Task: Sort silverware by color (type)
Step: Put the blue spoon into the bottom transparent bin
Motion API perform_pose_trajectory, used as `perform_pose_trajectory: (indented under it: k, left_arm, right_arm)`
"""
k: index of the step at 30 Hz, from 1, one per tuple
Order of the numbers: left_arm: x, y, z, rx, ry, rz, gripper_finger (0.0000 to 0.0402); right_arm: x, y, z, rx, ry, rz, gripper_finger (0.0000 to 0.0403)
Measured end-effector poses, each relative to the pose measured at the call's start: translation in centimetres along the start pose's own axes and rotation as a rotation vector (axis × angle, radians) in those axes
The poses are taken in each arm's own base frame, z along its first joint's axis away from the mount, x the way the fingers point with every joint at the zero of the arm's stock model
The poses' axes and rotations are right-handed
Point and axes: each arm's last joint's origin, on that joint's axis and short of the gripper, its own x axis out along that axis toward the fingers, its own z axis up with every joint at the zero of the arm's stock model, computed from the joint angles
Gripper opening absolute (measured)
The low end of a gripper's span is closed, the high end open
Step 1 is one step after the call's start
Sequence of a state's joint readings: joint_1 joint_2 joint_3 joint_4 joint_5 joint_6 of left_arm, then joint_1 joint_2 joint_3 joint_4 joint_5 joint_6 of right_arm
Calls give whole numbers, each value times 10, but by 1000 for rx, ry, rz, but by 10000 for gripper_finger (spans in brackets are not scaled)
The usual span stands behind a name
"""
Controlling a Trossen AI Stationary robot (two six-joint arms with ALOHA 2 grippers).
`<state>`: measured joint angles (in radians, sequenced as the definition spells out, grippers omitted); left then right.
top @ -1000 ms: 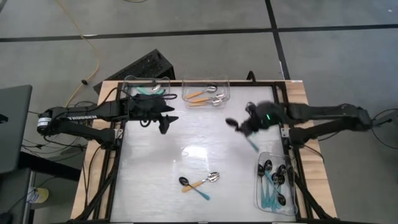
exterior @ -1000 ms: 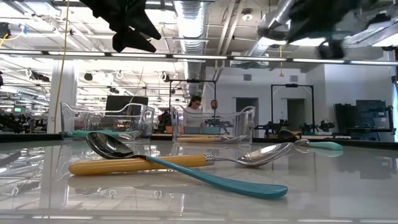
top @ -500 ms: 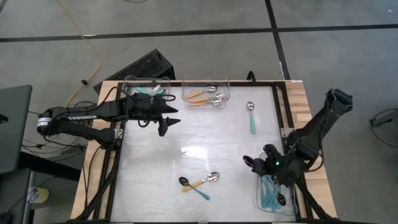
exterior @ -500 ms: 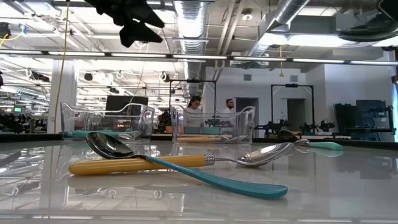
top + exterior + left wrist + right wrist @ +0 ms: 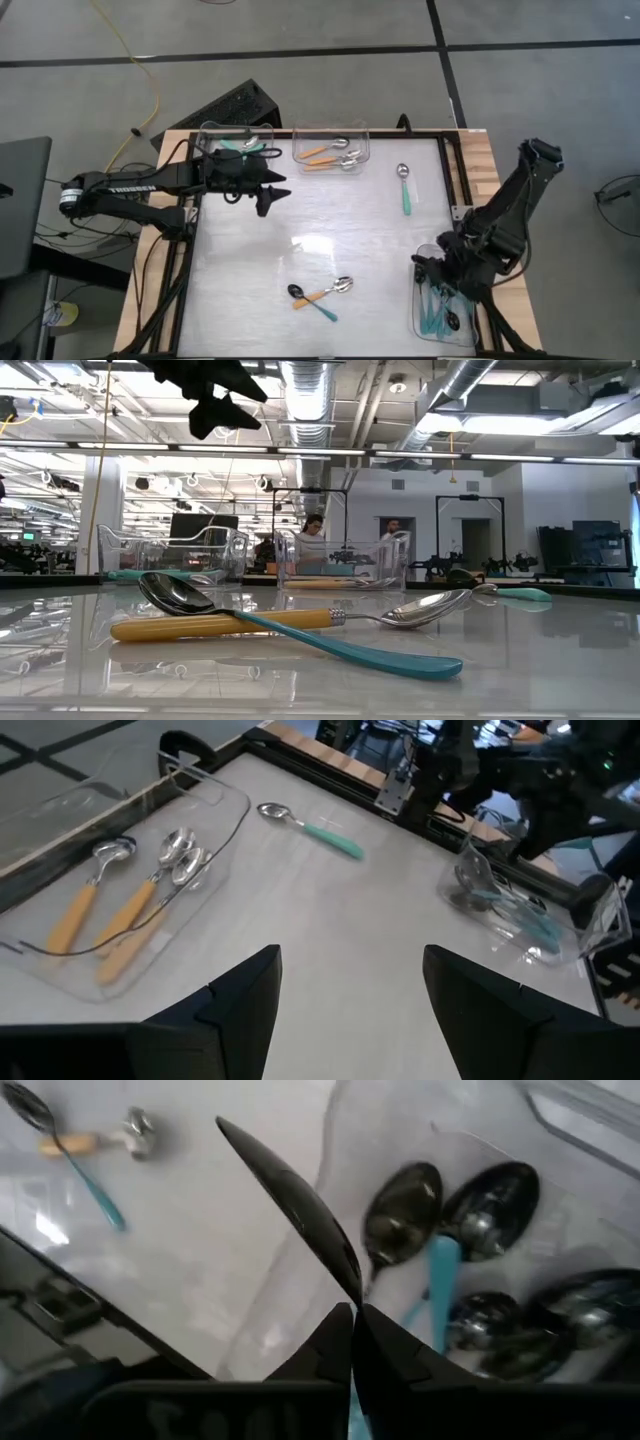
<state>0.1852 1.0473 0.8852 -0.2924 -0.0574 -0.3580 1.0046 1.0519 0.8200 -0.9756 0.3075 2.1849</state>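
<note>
We see the right hand [image 5: 432,272] low over the clear rectangular plastic bin [image 5: 471,338] at the near right edge of the white surface [image 5: 250,260]. Its fingers [image 5: 330,1345] are nearly together; whether they still pinch anything we cannot tell. That bin holds black-bowled spoons with teal handles [image 5: 420,1215], several piled together.

The left hand [image 5: 268,195] hovers above the surface by the far left corner, fingers [image 5: 245,995] apart at a medium gap, holding nothing.

A silver-bowled spoon with a teal handle [image 5: 404,187] lies alone on the surface, right of the far middle clear bin [image 5: 300,140], which holds silver spoons with orange handles [image 5: 120,910]. The far left clear bin [image 5: 205,130] holds teal-handled pieces, partly hidden by the left arm.

Near the front centre, a black-bowled teal-handled spoon [image 5: 300,640] lies crossed over a silver-bowled orange-handled spoon [image 5: 200,626].
</note>
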Motion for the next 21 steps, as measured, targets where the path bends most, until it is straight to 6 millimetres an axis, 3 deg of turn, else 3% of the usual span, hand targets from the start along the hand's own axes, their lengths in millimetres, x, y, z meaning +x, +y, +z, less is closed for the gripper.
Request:
perform_pose_trajectory:
  k: [10,21]
  left_arm:
    - [0,2,1,-67,-22,53,228]
    - [0,1,3,-86,-44,49,228]
  right_arm:
    - [6,-5,2,-14,-22,-63,29]
    - [12,-2,10,27,89,-159,78]
